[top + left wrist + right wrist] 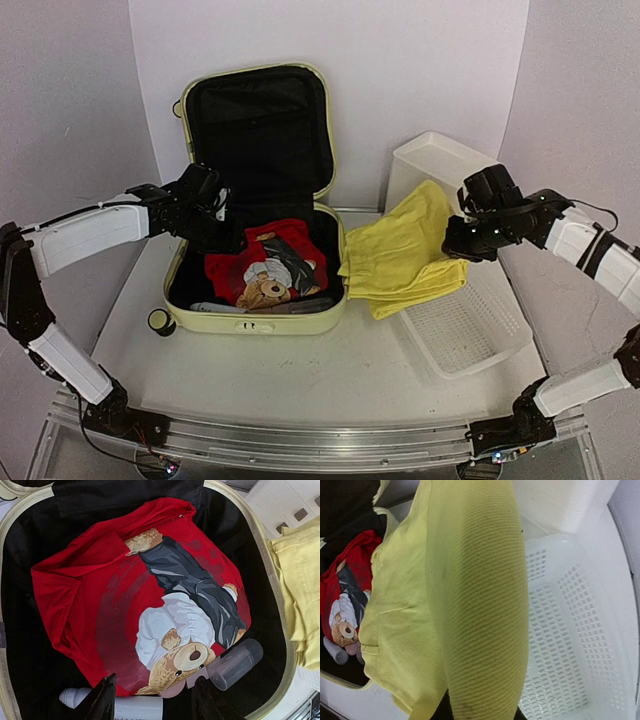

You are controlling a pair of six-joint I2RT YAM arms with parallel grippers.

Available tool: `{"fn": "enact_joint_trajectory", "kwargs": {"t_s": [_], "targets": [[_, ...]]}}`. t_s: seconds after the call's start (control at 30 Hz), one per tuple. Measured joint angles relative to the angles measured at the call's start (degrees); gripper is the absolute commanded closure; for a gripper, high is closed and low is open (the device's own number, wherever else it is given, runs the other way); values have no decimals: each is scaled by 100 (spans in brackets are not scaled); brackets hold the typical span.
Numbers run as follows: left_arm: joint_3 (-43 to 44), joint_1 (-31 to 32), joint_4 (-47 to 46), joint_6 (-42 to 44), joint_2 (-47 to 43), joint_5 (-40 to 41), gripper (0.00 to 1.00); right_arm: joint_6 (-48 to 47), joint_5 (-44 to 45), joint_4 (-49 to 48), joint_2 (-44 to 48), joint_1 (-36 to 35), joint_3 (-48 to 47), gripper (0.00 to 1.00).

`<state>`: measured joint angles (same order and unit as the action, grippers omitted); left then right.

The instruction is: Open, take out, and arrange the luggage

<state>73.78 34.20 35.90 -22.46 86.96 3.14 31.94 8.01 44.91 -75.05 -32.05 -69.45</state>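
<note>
The luggage (256,322), a pale yellow-green suitcase, lies open on the table with its black-lined lid (255,125) standing up. Inside it lies a red shirt (80,595) printed with a teddy bear, also seen from above as the red shirt (232,268). My left gripper (154,697) hangs open over the shirt's lower edge with nothing between its fingers; seen from above, the left gripper (222,228) is over the case's left side. My right gripper (465,240) is shut on a yellow garment (405,255), lifted between the luggage and the basket. The yellow garment (470,605) hides the fingers.
A white mesh basket (470,325) sits right of the luggage, below the yellow cloth, with a white box (430,165) behind it. A white bottle (130,707) and a translucent grey tube (235,665) lie along the case's near wall. The caster wheel (160,320) sticks out front left.
</note>
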Motion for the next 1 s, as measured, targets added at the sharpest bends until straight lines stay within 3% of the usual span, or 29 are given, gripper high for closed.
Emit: {"fn": "enact_joint_trajectory", "kwargs": {"t_s": [0.23,0.6,0.77,1.0], "targets": [[90,52,-33,0,249,-50,47,-284,743,706,55,623,177,91],[369,413,-7,-4,601,-302,48,-546,1779,623,-1932,675,267,94],[800,896,-101,-107,977,-621,47,-708,1137,221,-2039,723,402,95],[946,1464,-780,-599,1558,-1591,47,-538,-466,-914,-1810,682,1147,100]]}}
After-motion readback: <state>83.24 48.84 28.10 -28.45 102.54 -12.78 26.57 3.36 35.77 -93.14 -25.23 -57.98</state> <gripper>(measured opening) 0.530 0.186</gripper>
